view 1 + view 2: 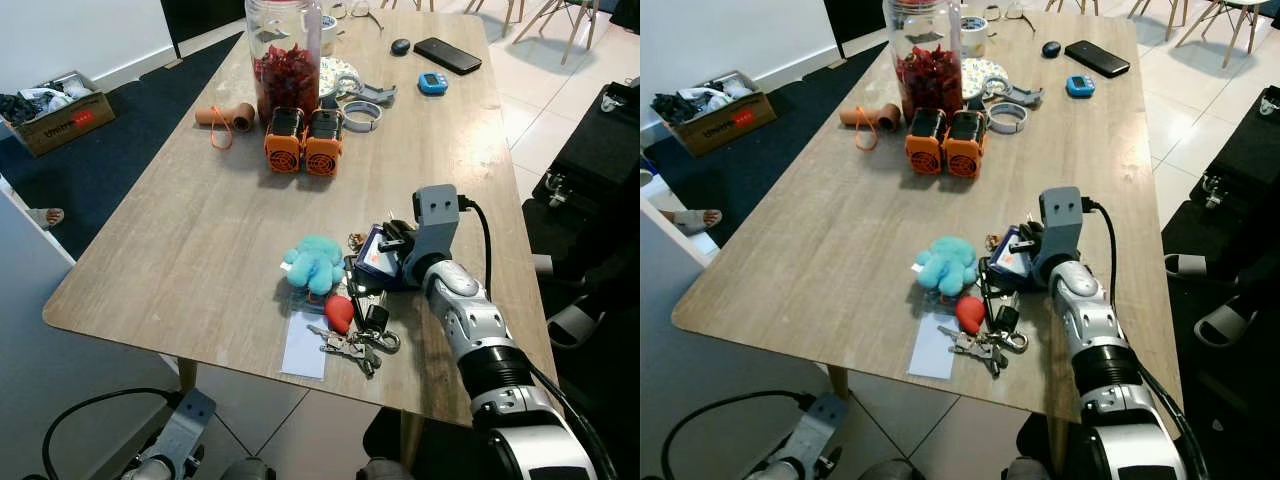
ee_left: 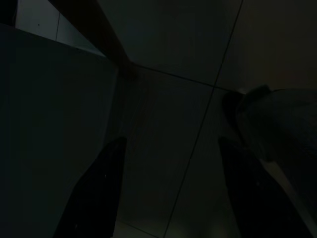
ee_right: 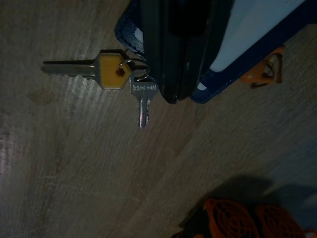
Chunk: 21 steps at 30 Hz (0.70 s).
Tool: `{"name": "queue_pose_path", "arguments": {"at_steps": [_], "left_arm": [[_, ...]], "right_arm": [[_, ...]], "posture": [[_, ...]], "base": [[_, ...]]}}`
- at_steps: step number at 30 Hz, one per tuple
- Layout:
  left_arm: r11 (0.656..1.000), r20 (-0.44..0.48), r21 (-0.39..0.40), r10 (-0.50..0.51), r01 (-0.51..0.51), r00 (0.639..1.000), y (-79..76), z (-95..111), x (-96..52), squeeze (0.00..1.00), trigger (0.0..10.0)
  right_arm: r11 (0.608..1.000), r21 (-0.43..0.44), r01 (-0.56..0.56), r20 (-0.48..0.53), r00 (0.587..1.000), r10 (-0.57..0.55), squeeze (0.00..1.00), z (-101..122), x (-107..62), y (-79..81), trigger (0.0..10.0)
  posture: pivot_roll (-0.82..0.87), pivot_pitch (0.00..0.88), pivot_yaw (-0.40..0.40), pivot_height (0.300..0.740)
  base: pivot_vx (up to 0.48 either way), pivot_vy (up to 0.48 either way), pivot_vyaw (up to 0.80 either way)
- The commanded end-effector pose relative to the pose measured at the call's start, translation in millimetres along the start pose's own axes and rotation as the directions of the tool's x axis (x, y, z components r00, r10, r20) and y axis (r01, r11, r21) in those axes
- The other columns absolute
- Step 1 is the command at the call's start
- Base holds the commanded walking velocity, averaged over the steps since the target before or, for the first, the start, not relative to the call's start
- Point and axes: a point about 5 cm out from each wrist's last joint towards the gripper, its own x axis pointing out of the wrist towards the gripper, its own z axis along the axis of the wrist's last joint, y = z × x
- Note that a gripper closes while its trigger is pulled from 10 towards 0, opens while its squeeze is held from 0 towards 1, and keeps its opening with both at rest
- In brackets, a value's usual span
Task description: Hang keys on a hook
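On the floor at about ten o'clock from the wooden table point(image 1: 180, 250) sits a cardboard box point(image 1: 60, 118) holding dark clothes. The left gripper point(image 2: 168, 198) hangs below the table's edge in deep shade, its two black fingers spread well apart with nothing between them.

Near the table's front edge lies a teal plush octopus point(image 1: 314, 262), with a red charm point(image 1: 340, 313) and a white card point(image 1: 306, 345) just at its five o'clock. The keys point(image 1: 352, 346), a bunch on rings, lie touching the card's right side, at about seven o'clock from the right gripper point(image 1: 392, 250). That gripper rests low on the tabletop against a blue tag point(image 1: 378, 256); its fingers are closed on it. From its wrist, two more keys point(image 3: 114, 74) lie flat on the wood beside the tag.

At twelve o'clock from the bunch stands a glass jar point(image 1: 285, 55) filled with dark red pieces, two orange cylinders point(image 1: 304, 141) touching its front.
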Motion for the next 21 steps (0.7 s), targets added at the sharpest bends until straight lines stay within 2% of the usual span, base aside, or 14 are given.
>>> {"name": "queue_pose_path", "arguments": {"at_steps": [1,5,6,7,8,9,10,11,12,13,15,17,20,21], "left_arm": [[1.000,-0.027,0.003,-0.010,0.011,1.000,-2.2,-8.3,-2.3,0.07,10.0],[1.000,-0.027,0.004,-0.010,0.010,1.000,-2.4,-8.5,-2.4,0.06,10.0],[1.000,-0.026,0.003,-0.008,0.008,1.000,-2.5,-8.5,-2.4,0.07,10.0],[1.000,-0.026,0.003,-0.008,0.008,1.000,-2.5,-8.5,-2.4,0.07,10.0],[1.000,-0.023,0.001,-0.007,0.007,1.000,-2.5,-8.5,-2.5,0.07,10.0],[1.000,-0.020,-0.003,-0.005,0.005,1.000,-2.5,-8.4,-2.6,0.07,10.0],[1.000,-0.018,-0.006,-0.004,0.004,1.000,-2.6,-8.4,-2.6,0.07,10.0],[1.000,-0.018,-0.006,-0.004,0.004,1.000,-2.6,-8.4,-2.6,0.07,10.0],[1.000,-0.017,-0.008,-0.003,0.003,1.000,-2.6,-8.4,-2.7,0.06,10.0],[1.000,-0.017,-0.008,-0.004,0.004,1.000,-2.6,-8.5,-2.7,0.07,10.0],[1.000,-0.017,-0.009,-0.004,0.004,1.000,-2.7,-8.7,-2.8,0.06,10.0],[1.000,-0.017,-0.009,-0.004,0.004,1.000,-2.7,-8.7,-2.8,0.06,10.0],[1.000,-0.019,-0.008,-0.005,0.005,1.000,-2.5,-9.1,-2.9,0.06,10.0],[1.000,-0.021,-0.005,-0.007,0.007,1.000,-2.2,-9.3,-3.0,0.06,10.0]], "right_arm": [[1.000,-0.009,0.029,-0.086,0.996,-0.029,0.00,-21.6,-5.7,-5.7,0.0],[0.996,0.019,0.082,-0.011,0.997,-0.082,0.00,-11.4,-5.5,-12.1,0.0],[0.979,0.146,0.142,0.117,0.980,-0.159,0.00,7.8,-6.7,-22.3,0.0],[0.979,0.146,0.142,0.117,0.980,-0.159,0.00,7.8,-6.7,-22.3,0.0],[0.958,0.243,0.154,0.174,0.964,-0.199,0.00,17.3,-9.1,-29.5,6.2],[0.936,0.319,0.150,0.204,0.953,-0.222,0.00,22.2,-12.0,-36.0,10.0],[0.921,0.363,0.144,0.219,0.947,-0.235,0.00,24.5,-14.0,-40.0,10.0],[0.921,0.363,0.144,0.219,0.947,-0.235,0.00,24.5,-14.0,-40.0,10.0],[0.915,0.377,0.146,0.209,0.948,-0.238,0.97,22.4,-16.1,-43.1,10.0],[0.916,0.368,0.159,0.181,0.954,-0.238,1.00,15.8,-18.6,-45.1,10.0],[0.917,0.357,0.175,0.143,0.960,-0.239,1.00,6.3,-22.1,-45.6,10.0],[0.917,0.357,0.175,0.143,0.960,-0.239,1.00,6.3,-22.1,-45.6,10.0],[0.921,0.342,0.186,0.068,0.973,-0.221,1.00,-12.8,-28.8,-40.2,10.0],[0.924,0.343,0.170,0.021,0.982,-0.188,0.33,-21.9,-30.5,-33.1,10.0]], "posture": [[0.05,0.116,0.023,0.740],[0.06,0.118,0.023,0.740],[0.06,0.120,0.021,0.740],[0.06,0.120,0.021,0.740],[0.06,0.121,0.020,0.740],[0.06,0.121,0.018,0.740],[0.06,0.121,0.018,0.740],[0.06,0.121,0.018,0.740],[0.06,0.122,0.017,0.740],[0.06,0.122,0.017,0.740],[0.06,0.122,0.016,0.740],[0.06,0.122,0.016,0.740],[0.05,0.121,0.020,0.740],[0.05,0.120,0.022,0.740]], "base": [[0.000,0.000,0.00],[0.000,0.000,0.00],[0.000,0.000,0.00],[0.000,0.000,0.00],[0.000,0.000,0.00],[0.000,0.000,0.00],[0.000,0.000,0.00],[0.000,0.000,0.00],[0.000,0.000,0.00],[0.000,0.000,0.00],[0.000,0.000,0.00],[0.000,0.000,0.00],[0.000,0.000,0.00],[0.000,0.000,0.00]]}}
